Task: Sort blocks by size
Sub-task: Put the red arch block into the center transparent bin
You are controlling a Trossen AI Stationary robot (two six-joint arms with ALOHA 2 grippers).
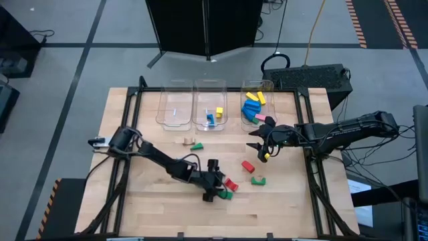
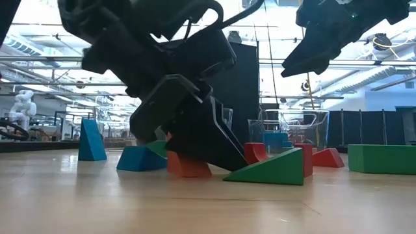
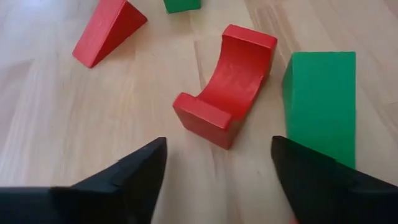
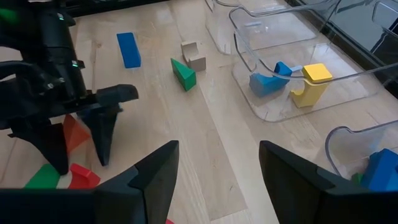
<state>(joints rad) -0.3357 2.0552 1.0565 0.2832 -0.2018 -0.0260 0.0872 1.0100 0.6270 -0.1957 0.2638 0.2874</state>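
Wide-spread left gripper (image 3: pixel 217 168) faces a red arched block (image 3: pixel 227 84), visible from above

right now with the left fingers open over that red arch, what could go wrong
The left gripper is open just short of the red arched block, which lies at a slant to the fingers, so closing may twist it or pinch only a corner. The green block sits close beside the arch, and one finger could shove it. The right gripper hovers open near the bins; both arms moving toward the table's middle may collide.
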